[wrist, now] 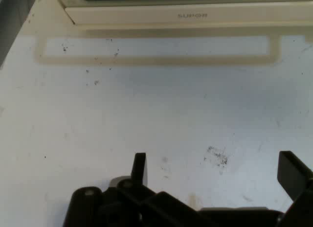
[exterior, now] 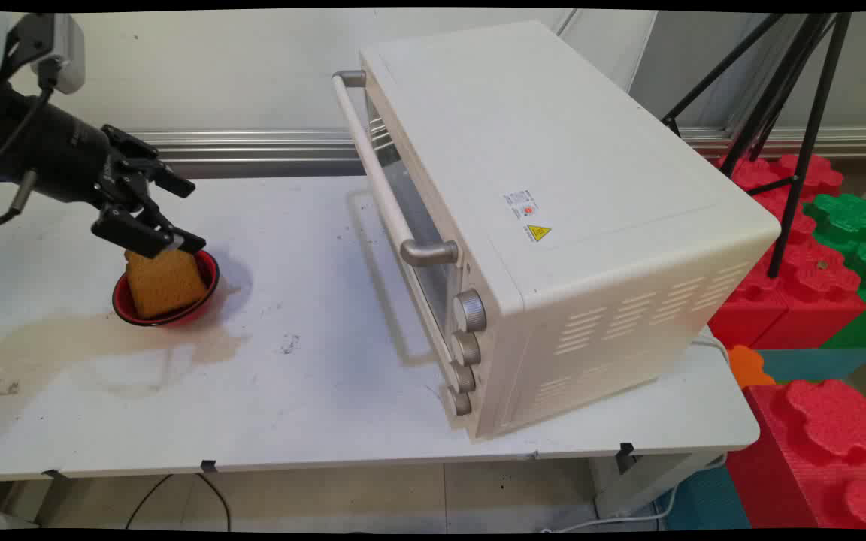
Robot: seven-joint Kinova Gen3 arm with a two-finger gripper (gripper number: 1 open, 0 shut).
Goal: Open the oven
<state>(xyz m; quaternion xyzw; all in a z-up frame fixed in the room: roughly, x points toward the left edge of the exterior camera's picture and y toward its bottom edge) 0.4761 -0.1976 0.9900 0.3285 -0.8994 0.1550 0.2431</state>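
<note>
Gripper (exterior: 177, 214), black w/ two fingers, hangs over the left side of the white table (exterior: 313, 406). Its jaws are wide apart w/ nothing between them. One finger (exterior: 151, 233) is low, right above the bread. The other finger (exterior: 170, 180) sticks out higher up, toward the wall. In the hand view the gripper (wrist: 215, 170) shows both fingertips far from each other, w/ only bare tabletop (wrist: 161, 104) between them.

Just under the gripper sits a small round red bowl (exterior: 207, 282). A thick brown slice of bread (exterior: 165, 282) stands up in the bowl, leaning a bit. The low finger is just above the top edge of the bread; can't tell if it touches.

A pale brown stain (exterior: 80, 342) spreads on the table next to the bowl, toward the front edge.

A big cream-white toaster oven (exterior: 553, 195) stands on the right half of the table, well apart from the bowl. Its door is closed, w/ a long bar handle (exterior: 380, 173) across it and four grey knobs (exterior: 467, 349) in a row at one end. The oven's front edge (wrist: 186, 14) shows at the top of the hand view.

Big red and green foam blocks (exterior: 816, 278) sit off the table on the right, near a black tripod (exterior: 794, 113).
</note>
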